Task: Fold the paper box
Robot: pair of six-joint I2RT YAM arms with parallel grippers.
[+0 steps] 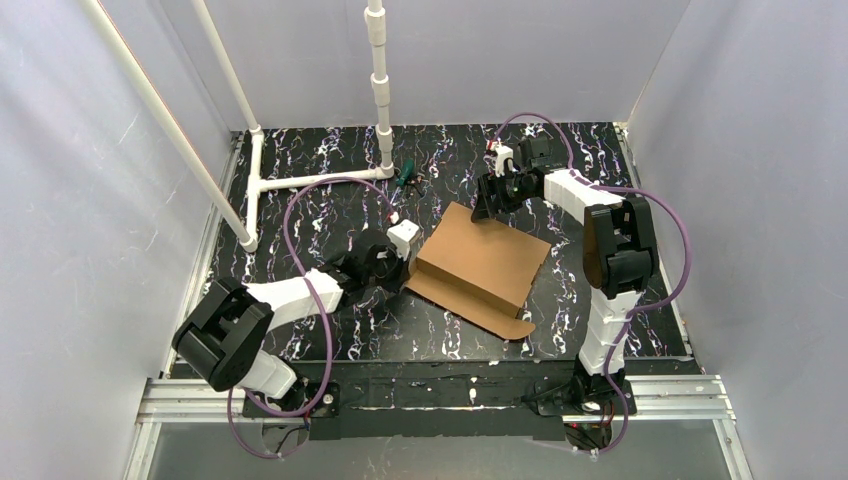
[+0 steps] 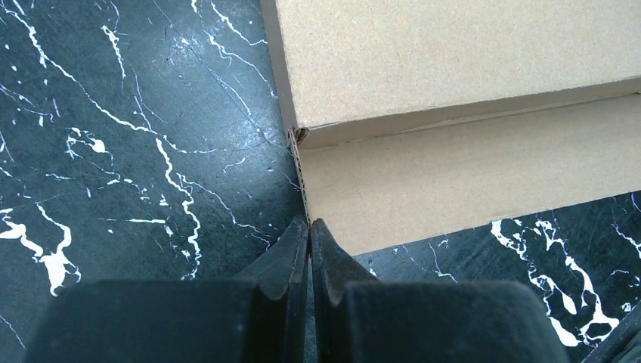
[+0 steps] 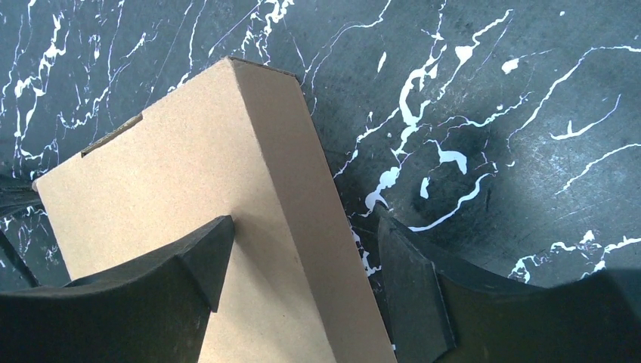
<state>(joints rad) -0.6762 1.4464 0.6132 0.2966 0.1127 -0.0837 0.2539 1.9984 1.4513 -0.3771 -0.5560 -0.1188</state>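
Top external view shows the paper box [image 1: 480,268] lying flat near the middle of the black marbled table [image 1: 330,170], between the two arms, its top panel folded over and a lower flap sticking out along the near side. In the left wrist view the left gripper [image 2: 310,227] has its fingers pressed together on the raw corrugated end of that lower flap. In the right wrist view the right gripper [image 3: 302,223] stands wide, straddling the box's far long edge: one finger over the top panel, the other out over the table past the side wall, holding nothing. The cardboard looks light and stiff across its panels but ready to hinge at the scored lines, and it will likely slide on the smooth table if pushed from one side only. A good hold is probably a flap's free edge, pinched gently, since corrugated edges crush easily.
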